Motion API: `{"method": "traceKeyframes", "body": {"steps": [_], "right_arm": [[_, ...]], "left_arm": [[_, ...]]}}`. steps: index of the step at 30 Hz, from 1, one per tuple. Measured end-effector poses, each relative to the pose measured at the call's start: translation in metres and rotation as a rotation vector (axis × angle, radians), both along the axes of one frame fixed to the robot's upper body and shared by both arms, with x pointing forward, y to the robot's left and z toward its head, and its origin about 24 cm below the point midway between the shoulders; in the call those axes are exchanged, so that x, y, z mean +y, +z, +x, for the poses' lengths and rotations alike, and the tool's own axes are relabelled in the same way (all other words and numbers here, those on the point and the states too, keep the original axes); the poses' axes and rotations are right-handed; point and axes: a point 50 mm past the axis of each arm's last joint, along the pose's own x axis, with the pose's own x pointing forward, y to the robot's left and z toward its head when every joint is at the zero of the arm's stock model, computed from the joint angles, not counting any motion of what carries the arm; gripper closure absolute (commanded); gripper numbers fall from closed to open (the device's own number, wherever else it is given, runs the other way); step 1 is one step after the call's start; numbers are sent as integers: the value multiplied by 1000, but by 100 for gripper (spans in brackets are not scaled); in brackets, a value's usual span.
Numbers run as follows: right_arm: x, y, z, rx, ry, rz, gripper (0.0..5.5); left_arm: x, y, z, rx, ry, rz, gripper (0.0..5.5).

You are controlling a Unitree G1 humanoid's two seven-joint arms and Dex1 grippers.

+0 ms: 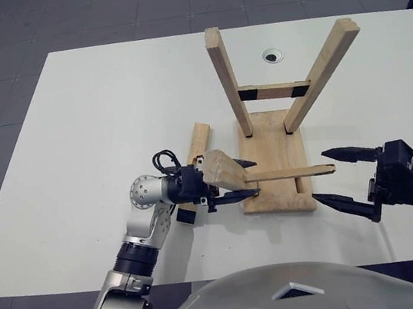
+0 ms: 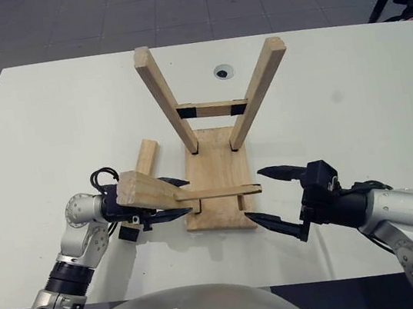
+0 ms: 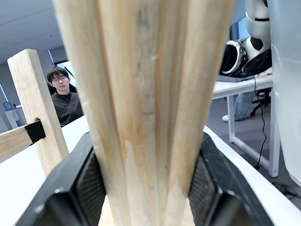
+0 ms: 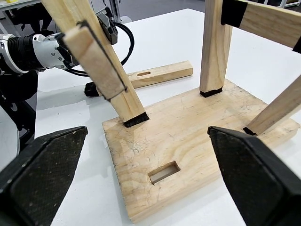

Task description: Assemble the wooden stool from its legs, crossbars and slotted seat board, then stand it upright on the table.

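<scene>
The slotted seat board [image 1: 272,148] lies flat on the white table [image 1: 86,126]. Two legs [image 1: 228,81] [image 1: 322,73] stand in its far slots, joined by a crossbar [image 1: 275,91] with black ends. My left gripper [image 1: 249,178] is shut on a third leg [image 1: 220,169], which leans with its black-tipped foot [image 4: 135,117] at the near-left slot. A thin crossbar [image 1: 295,173] sticks out from that leg toward my right gripper [image 1: 319,176]. That gripper is open beside the board's near right corner, close to an empty slot [image 4: 163,172]. The left fingers [image 3: 89,188] press the leg's sides.
A loose fourth leg [image 1: 198,143] lies flat on the table just left of the board, beyond my left wrist. A small round hole [image 1: 273,56] sits in the tabletop behind the stool. The table's front edge runs close under both arms.
</scene>
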Motion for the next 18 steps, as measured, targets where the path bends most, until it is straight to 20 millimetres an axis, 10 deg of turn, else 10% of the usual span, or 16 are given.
{"method": "traceKeyframes", "body": {"steps": [18], "right_arm": [[-2,2,-2,5,-10,5,77]], "left_arm": [[0,1,8,-18,-61,12,344]]}}
